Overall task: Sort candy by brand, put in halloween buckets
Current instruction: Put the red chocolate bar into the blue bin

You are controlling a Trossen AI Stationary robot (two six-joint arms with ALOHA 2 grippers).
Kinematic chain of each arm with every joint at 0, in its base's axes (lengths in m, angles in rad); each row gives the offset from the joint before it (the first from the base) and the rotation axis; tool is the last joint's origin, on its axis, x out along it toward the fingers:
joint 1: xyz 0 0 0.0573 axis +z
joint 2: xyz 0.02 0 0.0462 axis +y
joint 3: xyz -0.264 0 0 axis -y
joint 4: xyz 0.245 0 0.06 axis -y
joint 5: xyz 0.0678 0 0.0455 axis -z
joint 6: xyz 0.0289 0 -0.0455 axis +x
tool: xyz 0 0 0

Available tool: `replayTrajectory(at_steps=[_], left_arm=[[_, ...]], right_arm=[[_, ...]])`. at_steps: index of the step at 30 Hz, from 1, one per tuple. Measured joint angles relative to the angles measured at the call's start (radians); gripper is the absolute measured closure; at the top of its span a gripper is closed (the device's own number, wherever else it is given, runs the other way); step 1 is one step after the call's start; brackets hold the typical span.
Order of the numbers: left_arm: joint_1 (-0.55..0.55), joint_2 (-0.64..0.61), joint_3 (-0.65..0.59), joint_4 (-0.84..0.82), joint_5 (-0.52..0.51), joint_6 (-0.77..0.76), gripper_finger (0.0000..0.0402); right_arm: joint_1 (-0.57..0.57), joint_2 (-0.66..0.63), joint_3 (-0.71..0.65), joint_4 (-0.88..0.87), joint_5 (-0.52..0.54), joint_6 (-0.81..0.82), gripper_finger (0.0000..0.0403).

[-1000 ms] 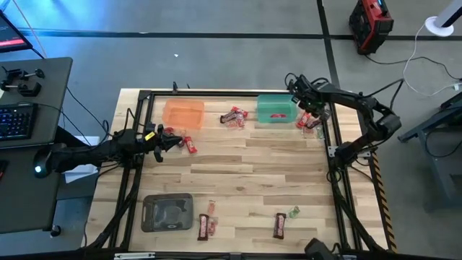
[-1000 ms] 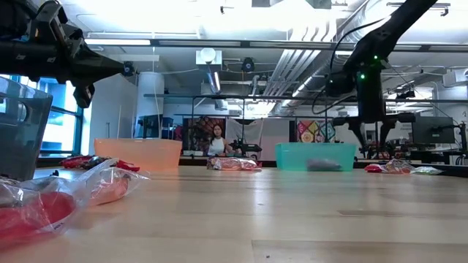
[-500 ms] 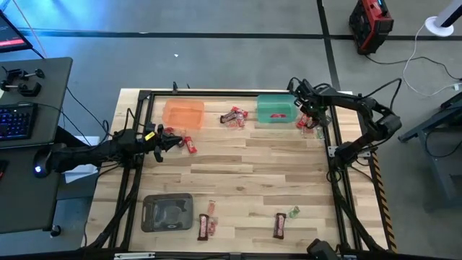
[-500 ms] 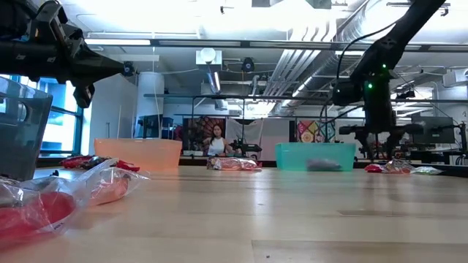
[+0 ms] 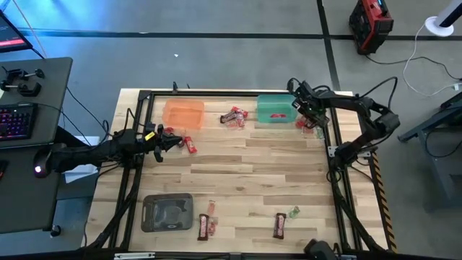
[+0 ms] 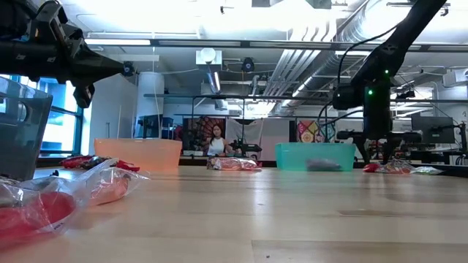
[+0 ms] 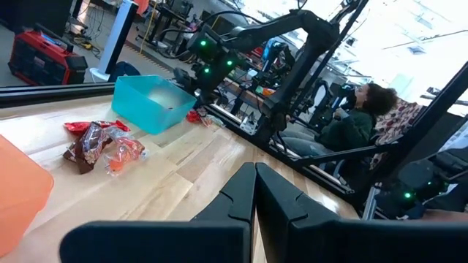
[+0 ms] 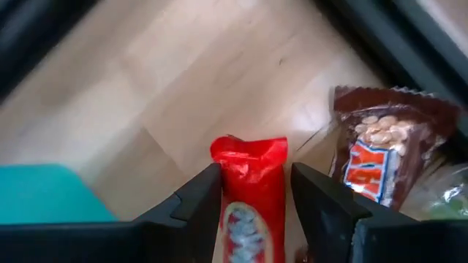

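Observation:
My right gripper [image 5: 309,115] [image 8: 256,175] is open and low over the table just right of the green tub [image 5: 276,108]. Its fingers stand on either side of a red wrapped candy [image 8: 248,204] lying flat on the wood. A brown peanut bar wrapper [image 8: 384,157] lies beside it. My left gripper [image 5: 164,137] [image 7: 254,179] is shut and empty, hovering by the left edge near red candies [image 5: 185,143]. The orange tub [image 5: 182,113] and the dark grey tub [image 5: 167,211] rest on the table. My right gripper comes from above, with one finger [image 8: 201,201] along each long side of the red candy [image 8: 252,157]. Whether the fingers touch the wrapper, I cannot tell. The candy lies flat on the table.
A pile of red and brown candies [image 5: 234,116] lies between the orange and green tubs. Brown bars [image 5: 206,227] [image 5: 279,225] and a small green sweet [image 5: 294,211] lie near the near edge. The black frame rail [image 5: 333,137] runs close beside my right gripper. A person sits beyond the table [image 7: 358,120].
My right gripper has moved down onto the candies beside the green tub. No candy has visibly moved.

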Motion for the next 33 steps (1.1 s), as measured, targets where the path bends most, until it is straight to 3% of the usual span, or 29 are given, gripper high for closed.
replayTrajectory(at_steps=[8, 17, 27, 33], left_arm=[[0.000, 0.000, 0.000, 0.000, 0.000, 0.001, 0.0401], [0.000, 0.000, 0.000, 0.000, 0.000, 0.000, 0.0401], [0.000, 0.000, 0.000, 0.000, 0.000, 0.000, 0.0401], [0.000, 0.000, 0.000, 0.000, 0.000, 0.001, 0.0401]], right_arm=[[0.020, 0.028, 0.005, -0.003, -0.001, -0.017, 0.0263], [0.018, -0.051, 0.005, -0.010, 0.045, -0.110, 0.0375], [0.018, -0.295, 0.005, 0.041, 0.212, -0.130, 0.0358], [0.087, -0.326, 0.005, 0.258, 0.088, -0.241, 0.0372]])
